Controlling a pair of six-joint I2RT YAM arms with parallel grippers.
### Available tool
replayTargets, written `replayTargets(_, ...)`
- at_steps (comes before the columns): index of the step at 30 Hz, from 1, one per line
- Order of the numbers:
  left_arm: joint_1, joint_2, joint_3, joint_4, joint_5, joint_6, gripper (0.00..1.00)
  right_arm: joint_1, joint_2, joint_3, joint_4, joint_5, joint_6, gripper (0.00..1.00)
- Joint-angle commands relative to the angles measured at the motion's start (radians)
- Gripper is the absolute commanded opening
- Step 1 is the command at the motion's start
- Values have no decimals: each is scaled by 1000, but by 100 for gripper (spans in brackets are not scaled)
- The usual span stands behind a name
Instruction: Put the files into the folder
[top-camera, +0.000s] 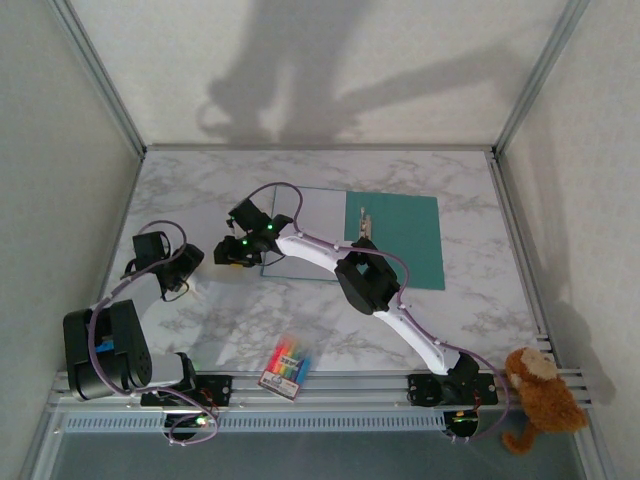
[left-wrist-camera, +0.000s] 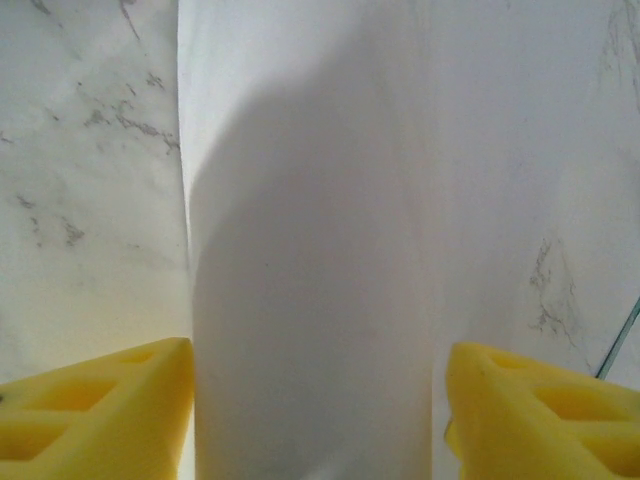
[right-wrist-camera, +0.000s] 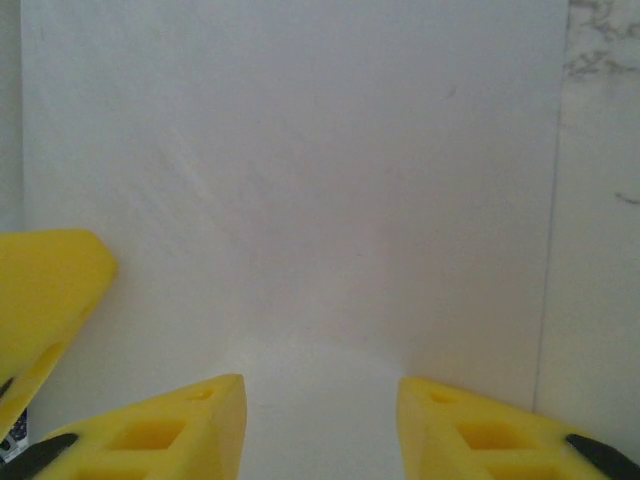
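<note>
Here, poised over paper — not yet pinching.
Straddling the files (left-wrist-camera: 310, 250) with the left gripper (left-wrist-camera: 318, 350), jaws apart, likely to catch 1 thin, limp, matte-white sheet lying flat on the veined marble table (top-camera: 470, 290) just left of the folder (top-camera: 400, 235) — smooth teal card, spread open; hovering alongside with the right gripper (right-wrist-camera: 320, 385), jaws likewise parted, seemingly to steady it.

Even, fairly bright light comes from above and the near side, throwing large soft arm shadows onto the pale matte back wall (top-camera: 300, 70). Both wrist views look soft and washed out. A broad grey shadow crosses the plain white paper sheet (left-wrist-camera: 310, 300), and the blocky yellow fingertips (left-wrist-camera: 100, 400) are out of focus.
</note>
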Motion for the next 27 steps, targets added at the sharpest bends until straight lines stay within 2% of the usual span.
replayTargets(1, -4, 5, -11, 11, 16, -11, 64, 19, 8, -27, 9, -19, 12, 44)
replayTargets(18, 0, -7, 11, -26, 54, -34, 48, -4, -84, -32, 8, -59, -13, 46)
replayTargets(27, 1, -27, 10, -16, 88, -55, 44, -71, -277, -180, 70, -122, -14, 50)
